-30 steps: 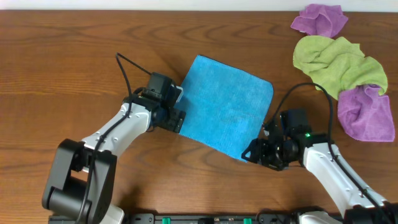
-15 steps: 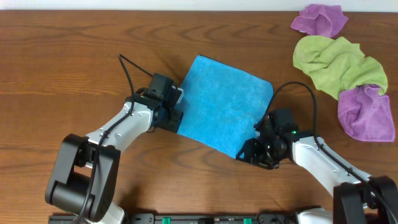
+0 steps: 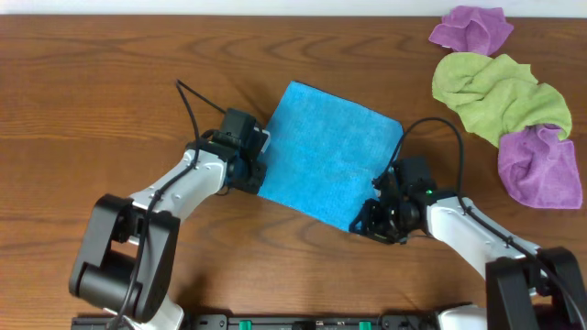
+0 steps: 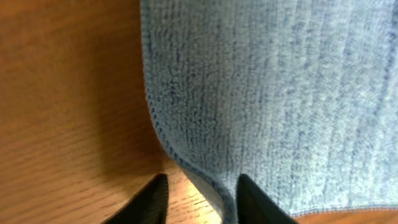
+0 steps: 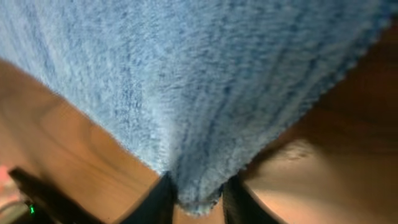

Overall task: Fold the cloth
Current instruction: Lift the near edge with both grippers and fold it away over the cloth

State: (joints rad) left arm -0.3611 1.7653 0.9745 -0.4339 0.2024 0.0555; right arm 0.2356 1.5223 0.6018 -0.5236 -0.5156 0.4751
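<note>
The blue cloth [image 3: 330, 156] lies flat on the wooden table, turned like a diamond. My left gripper [image 3: 260, 176] is at its left corner. In the left wrist view the cloth's [image 4: 280, 93] edge curls up between the fingers of that gripper [image 4: 200, 199] and rests against the right one. Bare wood shows beside the left finger, so the jaws stand narrowly open. My right gripper [image 3: 359, 223] is at the near corner. In the right wrist view the cloth's [image 5: 186, 74] bunched tip is pinched between both fingers of that gripper [image 5: 196, 196].
At the right edge of the table lie a crumpled green cloth [image 3: 495, 92] and two purple cloths [image 3: 472, 27] [image 3: 541, 170]. Black cables loop above each wrist. Bare wood [image 3: 110, 82] spreads left of the blue cloth.
Both grippers have narrowed over the cloth's corners. The right gripper slid left onto the near corner and closed on it. The left arm barely moved.
</note>
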